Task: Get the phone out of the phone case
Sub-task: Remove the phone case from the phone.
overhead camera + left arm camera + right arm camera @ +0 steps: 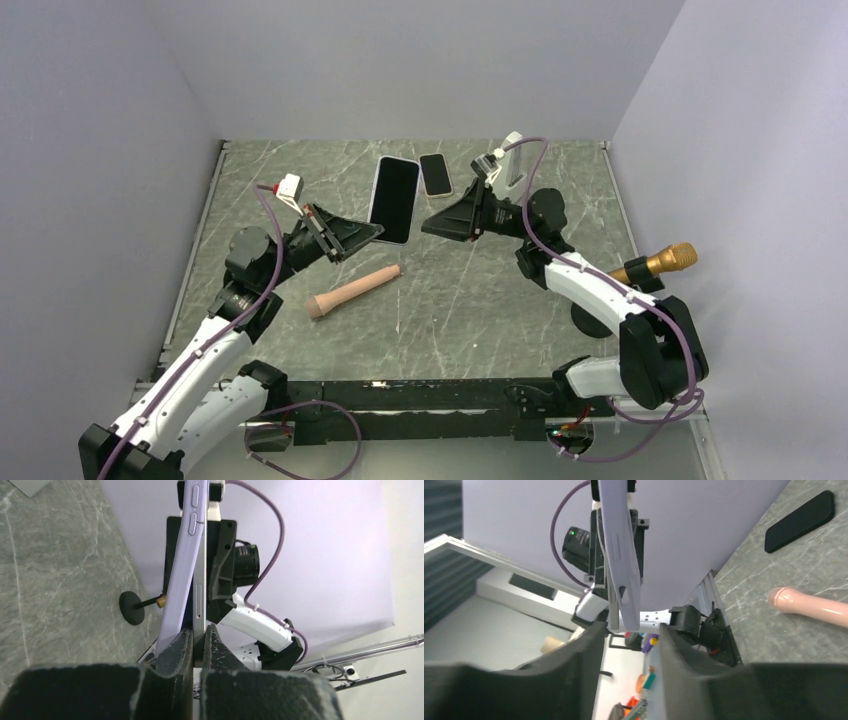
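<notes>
Above the table (480,300) my left jaws clamp the phone (395,195); my open right jaws should pinch only the case (624,555), at its lip.

Looks like a robot lab. Has plain pale grey walls (420,70) round a grey-green stone-look table (480,310), plus a white-and-black left robot arm (195,375) and a matching right robot arm (590,285) with thin purple cables (275,250).
</notes>
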Robot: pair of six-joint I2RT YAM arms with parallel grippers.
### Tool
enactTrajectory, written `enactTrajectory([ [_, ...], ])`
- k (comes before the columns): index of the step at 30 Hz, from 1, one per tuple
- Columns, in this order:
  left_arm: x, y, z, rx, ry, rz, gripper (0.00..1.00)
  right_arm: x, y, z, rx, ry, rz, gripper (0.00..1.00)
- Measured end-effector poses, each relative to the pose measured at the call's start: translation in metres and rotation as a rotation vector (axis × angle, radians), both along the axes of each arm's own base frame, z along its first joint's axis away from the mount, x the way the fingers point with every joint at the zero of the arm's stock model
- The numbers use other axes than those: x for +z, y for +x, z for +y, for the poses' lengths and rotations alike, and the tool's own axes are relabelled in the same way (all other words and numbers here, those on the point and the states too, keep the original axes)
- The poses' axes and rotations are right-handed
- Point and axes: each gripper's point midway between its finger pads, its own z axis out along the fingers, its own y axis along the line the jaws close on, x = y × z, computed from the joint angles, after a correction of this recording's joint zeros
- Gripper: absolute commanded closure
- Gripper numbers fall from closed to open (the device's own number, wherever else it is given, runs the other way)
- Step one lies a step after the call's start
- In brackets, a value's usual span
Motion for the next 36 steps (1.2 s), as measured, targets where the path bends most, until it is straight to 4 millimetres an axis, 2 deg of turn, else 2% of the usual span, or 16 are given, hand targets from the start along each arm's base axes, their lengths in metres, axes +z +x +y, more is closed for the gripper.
enactTrajectory([
  [1,0.0,0.001,0.0,0.006,-0.016,0.012,1.0,-0.001,-0.002,0.001,-0.002,0.002,-0.005,0.69],
  [2,0.0,0.003,0.001,0.011,-0.026,0.018,1.0,-0.001,-0.005,0.004,-0.003,0.008,-0.009,0.7],
  [9,0.0,0.009,0.004,0.045,-0.09,0.067,1.0,0.005,-0.027,0.027,0.031,0.042,-0.042,0.72],
  [14,0.005,0.013,0.008,0.071,-0.118,0.065,1.0,0.007,-0.027,0.033,0.022,0.065,-0.064,0.73],
  [17,0.006,0.014,0.009,0.079,-0.125,0.072,1.0,0.007,-0.032,0.036,0.035,0.066,-0.069,0.67],
  [20,0.006,0.014,0.01,0.08,-0.128,0.074,1.0,0.004,-0.033,0.038,0.035,0.063,-0.076,0.66],
  [36,0.009,0.012,0.01,0.074,-0.139,0.071,1.0,-0.005,-0.03,0.048,0.034,0.05,-0.061,0.72],
])
